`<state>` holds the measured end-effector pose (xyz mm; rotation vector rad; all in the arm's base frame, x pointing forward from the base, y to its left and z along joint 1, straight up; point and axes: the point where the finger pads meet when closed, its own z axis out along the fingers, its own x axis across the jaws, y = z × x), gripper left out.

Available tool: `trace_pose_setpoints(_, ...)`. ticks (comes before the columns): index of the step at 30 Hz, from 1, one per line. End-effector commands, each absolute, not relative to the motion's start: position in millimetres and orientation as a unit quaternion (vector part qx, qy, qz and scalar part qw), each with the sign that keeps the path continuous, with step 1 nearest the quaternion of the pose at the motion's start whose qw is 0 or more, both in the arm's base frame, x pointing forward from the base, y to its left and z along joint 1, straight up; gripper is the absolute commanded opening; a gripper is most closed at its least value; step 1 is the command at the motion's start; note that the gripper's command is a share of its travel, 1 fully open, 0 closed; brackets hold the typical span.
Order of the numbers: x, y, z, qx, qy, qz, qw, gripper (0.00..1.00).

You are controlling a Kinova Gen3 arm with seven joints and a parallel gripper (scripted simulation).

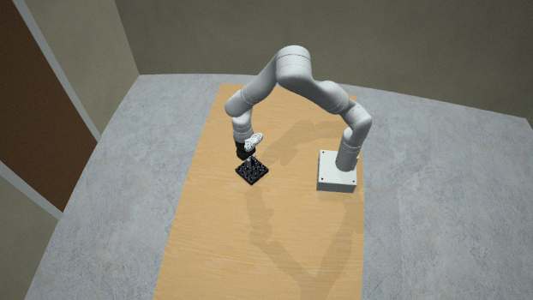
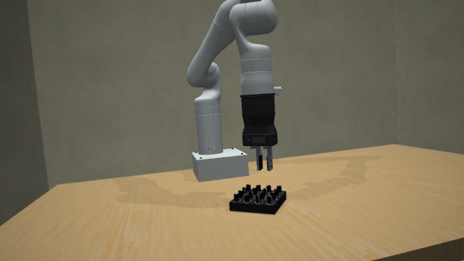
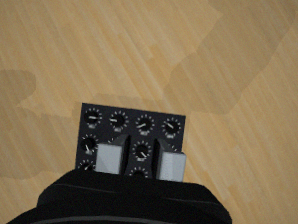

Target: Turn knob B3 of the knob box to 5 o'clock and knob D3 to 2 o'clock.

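Note:
The black knob box (image 1: 251, 182) (image 2: 251, 208) (image 3: 131, 111) stands flat on the table. My gripper (image 1: 251, 161) (image 2: 265, 167) (image 3: 141, 151) points down above it, part-way open and empty, with clear height between fingertips and knobs. In the wrist view the names lie below the knobs, so the top row is row A. Knob B3 (image 3: 142, 150) shows between the two fingers; its white line points to the lower right, around 4 or 5 o'clock. Knob B2 is hidden behind the left finger, B4 mostly behind the right. Row D, including D3, is hidden by the gripper body.
Knobs A1 (image 3: 93, 117), A2 (image 3: 118, 120), A3 (image 3: 145, 124) and A4 (image 3: 171, 127) stand along the box's far edge in the wrist view. Knob B1 (image 3: 89, 145) is left of the fingers. The arm's white base (image 1: 336, 186) (image 2: 221, 168) stands apart from the box.

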<state>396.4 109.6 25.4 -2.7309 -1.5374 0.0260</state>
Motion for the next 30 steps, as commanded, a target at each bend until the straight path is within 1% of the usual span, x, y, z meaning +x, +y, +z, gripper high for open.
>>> trace_pose_setpoints(1, 401.1, 108.3, 29.3, -0.861, -0.509, 0.002, 0.005, 0.46)
trace_pose_setpoints(13, 404.8, 107.0, 32.0, -0.827, -0.562, -0.002, 0.003, 0.46)
trace_pose_setpoints(30, 405.1, 106.9, 32.2, -0.824, -0.566, -0.003, 0.003, 0.46)
